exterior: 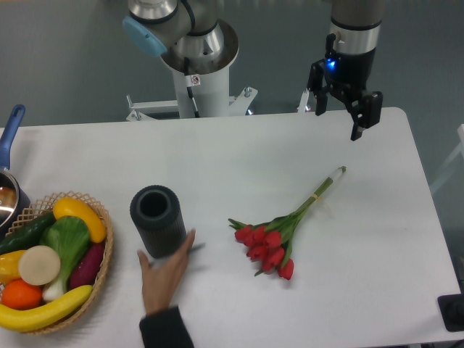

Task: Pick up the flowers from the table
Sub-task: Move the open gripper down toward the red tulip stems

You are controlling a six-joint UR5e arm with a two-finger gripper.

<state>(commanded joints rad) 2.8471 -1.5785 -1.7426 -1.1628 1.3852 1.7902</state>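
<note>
The flowers (279, 238) lie flat on the white table (239, 152), right of centre. Their red tulip buds point toward the front and their thin green stems run up and right to about the table's right middle. My gripper (338, 120) hangs above the table's far right edge, well behind the stem ends and clear of them. Its two black fingers are spread apart and hold nothing.
A dark cylindrical vase (156, 220) stands left of the flowers, with a person's hand (167, 274) resting at its base. A wicker basket (101, 250) of fruit and vegetables sits at the front left. A pot with a blue handle (10, 130) is at the left edge. The robot base (199, 69) stands behind the table.
</note>
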